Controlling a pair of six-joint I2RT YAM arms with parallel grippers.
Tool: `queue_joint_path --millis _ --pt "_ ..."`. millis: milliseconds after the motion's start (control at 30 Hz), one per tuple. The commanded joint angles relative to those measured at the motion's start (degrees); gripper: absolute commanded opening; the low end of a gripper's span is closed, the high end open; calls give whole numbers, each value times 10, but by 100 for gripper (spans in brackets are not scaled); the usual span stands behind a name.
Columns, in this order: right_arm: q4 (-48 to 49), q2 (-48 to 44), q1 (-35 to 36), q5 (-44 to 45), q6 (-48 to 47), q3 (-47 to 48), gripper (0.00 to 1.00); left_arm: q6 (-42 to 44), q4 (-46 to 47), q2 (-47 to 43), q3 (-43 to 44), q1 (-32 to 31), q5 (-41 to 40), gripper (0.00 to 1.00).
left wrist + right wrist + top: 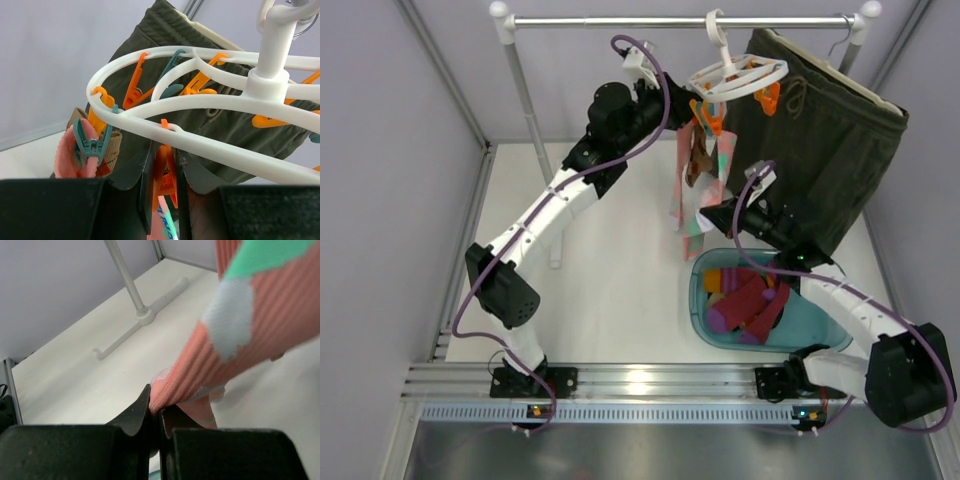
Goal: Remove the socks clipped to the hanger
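Your left gripper [165,152] is raised to the near side of the hanger [200,107], a white oval frame that hangs by its hook from the rail [620,19] at the back of the table [610,290]. Its two fingers are drawn in against either side of an orange clip [165,182] dangling from the frame, so the gripper is closed on that clip rather than on fabric. Pink cloth with a teal pattern shows just below the clip, between the fingers. To the left of it in the left wrist view, a teal clip [92,145] bites a second pink sock [67,157], with the tan cuff of the brown argyle sock [116,142] just behind it. Your right gripper [156,402] is lower down, in front of the hanger and above the far edge of the basin [694,295]. Its jaws are pressed together on a fold of the pink-and-teal sock [250,340], which runs up and away from the pinch at a slant. The dark olive shorts [820,150] hang from the same rail, just behind and to the right of the hanger. In the teal basin on the table lie the magenta and orange socks [745,300], well below the clips.
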Motion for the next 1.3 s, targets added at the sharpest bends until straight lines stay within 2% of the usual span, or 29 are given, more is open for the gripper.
queue_joint_path --millis 0,33,100,200,233,267,300,333,367,400,433,533,567,600,700,733,833,933,1000,1067,1167,1267 --pt "-32 -40 7 12 -26 7 0 13 19 2 17 -4 -8 7" --pt "-50 -70 6 20 -26 -1 0 13 18 2 17 -4 -8 7" --pt "-79 -105 6 30 -27 -20 0 14 18 1 11 -4 -7 13" --pt "-202 -184 7 71 -13 -14 0 13 18 -2 -3 -4 -4 23" --pt "-242 -218 6 89 -8 -7 0 13 18 -5 -6 -4 -3 37" --pt "-356 -232 6 117 2 12 0 13 19 -9 -10 -4 -3 42" --pt "-408 -241 6 189 26 24 0 14 18 -13 -14 -4 -2 48" --pt "-471 -248 6 229 40 36 0 15 18 -15 -21 -4 -2 60" --pt "-552 -257 6 262 51 55 0 17 18 -22 -25 -4 -5 64" --pt "-580 -263 6 299 78 57 0 19 18 -27 -30 -4 -7 68" --pt "-588 -289 6 304 97 51 0 20 17 -36 -39 -4 -10 78" --pt "-571 -363 5 317 184 -27 0 17 17 -57 -65 -4 -29 88" --pt "-576 -383 5 331 220 -36 0 16 17 -64 -75 -4 -42 95" --pt "-592 -402 5 392 241 -44 0 15 18 -73 -83 -4 -47 98" --pt "-611 -500 6 473 311 -78 0 22 17 -103 -122 -4 -62 98" --pt "-634 -552 6 496 329 -84 0 25 18 -117 -129 -4 -65 98" --pt "-688 -629 6 559 375 -81 0 38 17 -147 -160 -4 -90 98" --pt "-752 -654 6 615 380 -40 0 57 17 -180 -195 -3 -132 98" --pt "-764 -654 6 642 352 -14 0 65 6 -195 -216 -3 -152 98" --pt "-770 -630 6 635 330 14 0 65 2 -212 -228 -2 -167 98" --pt "-758 -591 6 562 321 5 0 61 1 -227 -244 -2 -168 98" --pt "-753 -596 6 503 328 -25 7 62 -8 -233 -248 -2 -174 98"
